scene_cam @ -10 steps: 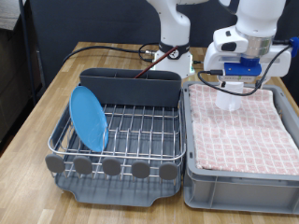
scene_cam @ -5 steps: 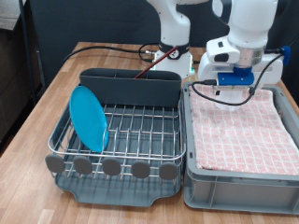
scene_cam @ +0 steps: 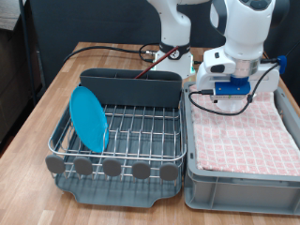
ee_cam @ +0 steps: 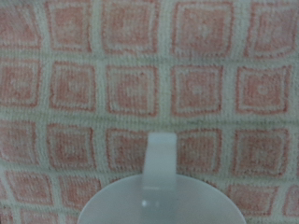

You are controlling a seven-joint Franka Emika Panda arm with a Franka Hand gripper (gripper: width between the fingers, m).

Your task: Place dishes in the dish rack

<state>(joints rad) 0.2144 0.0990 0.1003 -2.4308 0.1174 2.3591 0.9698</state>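
Note:
The dark grey dish rack [scene_cam: 141, 138] with its wire grid sits at the exterior view's left. The bright-blue plate [scene_cam: 89, 117] stands on edge in its left side. My gripper [scene_cam: 223, 100] hangs over the left rear corner of the cloth-lined bin, close to the rack's tall cutlery bin [scene_cam: 131, 88]. It is wide open around the white mug [scene_cam: 221, 102], which rests on the cloth. The wrist view shows the mug's rim and handle [ee_cam: 160, 191] above the checked cloth [ee_cam: 131, 89]; my fingers do not show there. The wooden spoon's handle shows in the cutlery bin.
The grey bin [scene_cam: 239, 190] lined with pink checked cloth [scene_cam: 246, 136] fills the exterior view's right. My own arm's base [scene_cam: 172, 58] and cables [scene_cam: 141, 56] stand behind the rack. The wooden table [scene_cam: 37, 122] edge runs along the left.
My gripper has moved down to the mug. The plate has not moved.

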